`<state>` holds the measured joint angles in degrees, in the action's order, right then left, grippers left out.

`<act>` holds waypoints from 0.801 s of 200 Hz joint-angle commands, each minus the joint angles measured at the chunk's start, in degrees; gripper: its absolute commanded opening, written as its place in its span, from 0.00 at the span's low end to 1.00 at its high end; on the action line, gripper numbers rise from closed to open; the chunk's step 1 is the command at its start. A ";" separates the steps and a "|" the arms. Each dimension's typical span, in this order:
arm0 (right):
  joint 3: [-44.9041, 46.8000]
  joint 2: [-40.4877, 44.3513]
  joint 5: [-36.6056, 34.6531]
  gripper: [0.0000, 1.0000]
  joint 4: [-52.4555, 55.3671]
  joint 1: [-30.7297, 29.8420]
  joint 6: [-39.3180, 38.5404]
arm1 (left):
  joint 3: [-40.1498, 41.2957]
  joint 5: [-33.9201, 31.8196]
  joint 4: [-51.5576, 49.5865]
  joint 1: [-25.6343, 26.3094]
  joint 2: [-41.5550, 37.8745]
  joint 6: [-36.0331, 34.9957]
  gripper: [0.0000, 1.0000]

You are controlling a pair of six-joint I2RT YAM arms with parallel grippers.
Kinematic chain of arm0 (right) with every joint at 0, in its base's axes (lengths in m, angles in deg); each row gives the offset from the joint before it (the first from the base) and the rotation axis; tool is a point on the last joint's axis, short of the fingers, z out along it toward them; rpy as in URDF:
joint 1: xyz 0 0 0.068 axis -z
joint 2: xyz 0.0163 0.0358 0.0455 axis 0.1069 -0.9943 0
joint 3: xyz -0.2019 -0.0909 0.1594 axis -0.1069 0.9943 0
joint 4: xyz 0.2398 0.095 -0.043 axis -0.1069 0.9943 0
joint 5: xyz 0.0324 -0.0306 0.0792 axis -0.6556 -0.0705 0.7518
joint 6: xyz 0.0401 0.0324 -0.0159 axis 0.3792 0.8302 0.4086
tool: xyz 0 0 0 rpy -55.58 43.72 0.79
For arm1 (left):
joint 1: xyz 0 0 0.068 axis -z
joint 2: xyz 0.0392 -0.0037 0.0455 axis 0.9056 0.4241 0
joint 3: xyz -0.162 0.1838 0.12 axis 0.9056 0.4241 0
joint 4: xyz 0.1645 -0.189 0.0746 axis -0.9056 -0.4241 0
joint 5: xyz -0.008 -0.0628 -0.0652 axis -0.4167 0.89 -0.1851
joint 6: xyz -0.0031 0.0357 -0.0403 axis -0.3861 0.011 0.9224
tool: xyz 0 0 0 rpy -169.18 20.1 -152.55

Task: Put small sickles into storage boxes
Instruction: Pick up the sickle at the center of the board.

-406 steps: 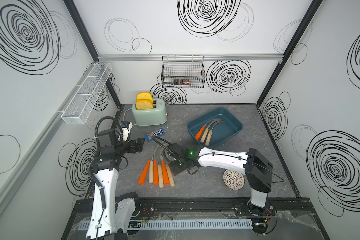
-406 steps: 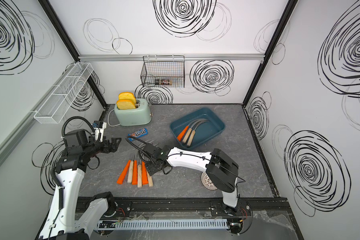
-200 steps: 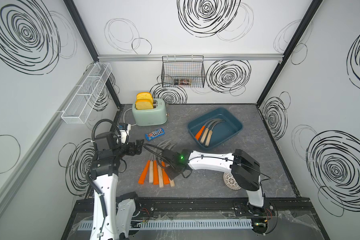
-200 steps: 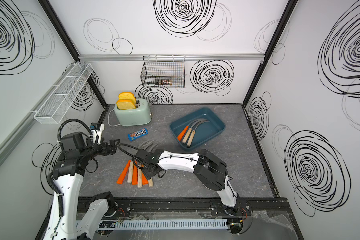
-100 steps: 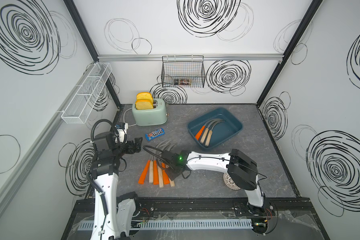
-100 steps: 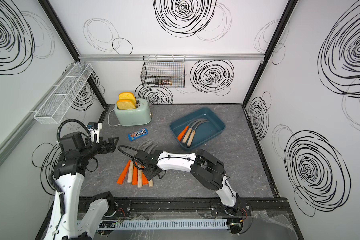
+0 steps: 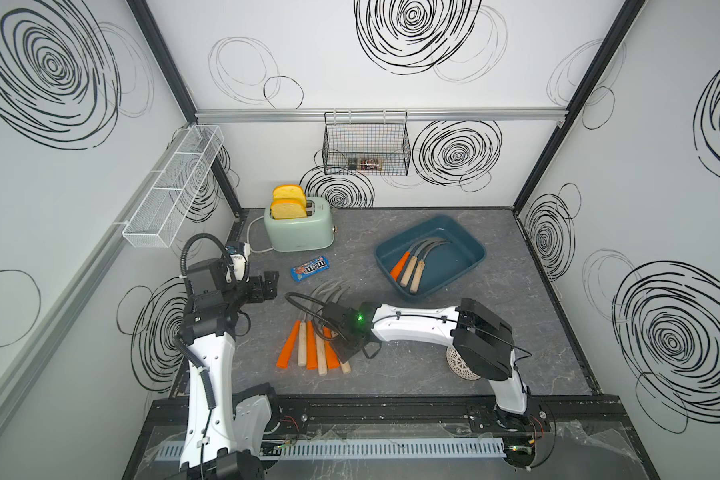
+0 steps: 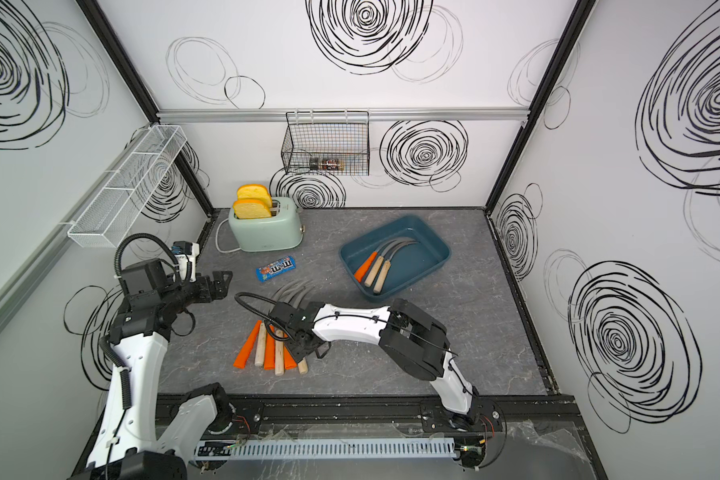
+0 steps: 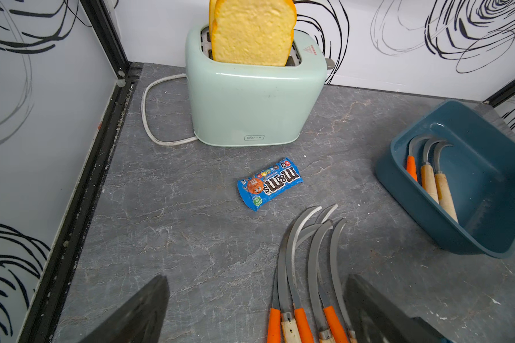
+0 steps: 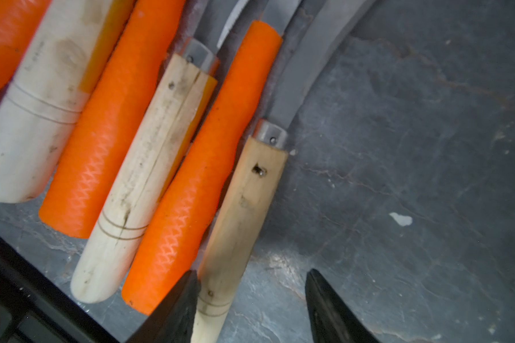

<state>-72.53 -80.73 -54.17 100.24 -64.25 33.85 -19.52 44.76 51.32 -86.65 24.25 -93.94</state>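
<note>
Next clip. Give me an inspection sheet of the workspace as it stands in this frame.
Surface: grey marbled tabletop, a few pale flecks.
Job's things: three sickles in the teal tray; six sickles in a row on the tabletop.
Clutter: toaster holding two bread slices; candy packet; white perforated disc by the right arm.
Grippers: left gripper open, empty; right gripper open, fingers astride the row's end wooden handle.
Cables: toaster cord looped on the tabletop; black hose over the row's blades.
Surroundings: black wire basket on the back wall; white mesh shelf on the left wall.
</note>
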 commanded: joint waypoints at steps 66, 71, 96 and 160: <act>-0.88 -2.52 -0.63 0.57 1.92 -1.20 0.42 | -2.03 1.00 2.24 -1.38 0.19 -1.14 0.96; -1.05 -2.67 -0.85 0.56 2.19 -1.24 0.50 | -1.99 1.13 2.28 -1.38 0.23 -1.03 0.96; -2.23 -3.59 -2.49 0.56 4.07 -1.59 0.75 | -1.18 1.91 2.41 -1.32 0.15 -0.57 0.96; -2.05 -3.86 -4.33 0.47 5.90 -1.98 1.47 | -0.89 1.97 1.88 -1.43 -0.31 -1.96 0.96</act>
<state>-73.74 -83.35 -56.77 102.69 -65.67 34.53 -19.69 45.72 51.40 -87.52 24.40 -94.79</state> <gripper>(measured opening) 0.480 0.962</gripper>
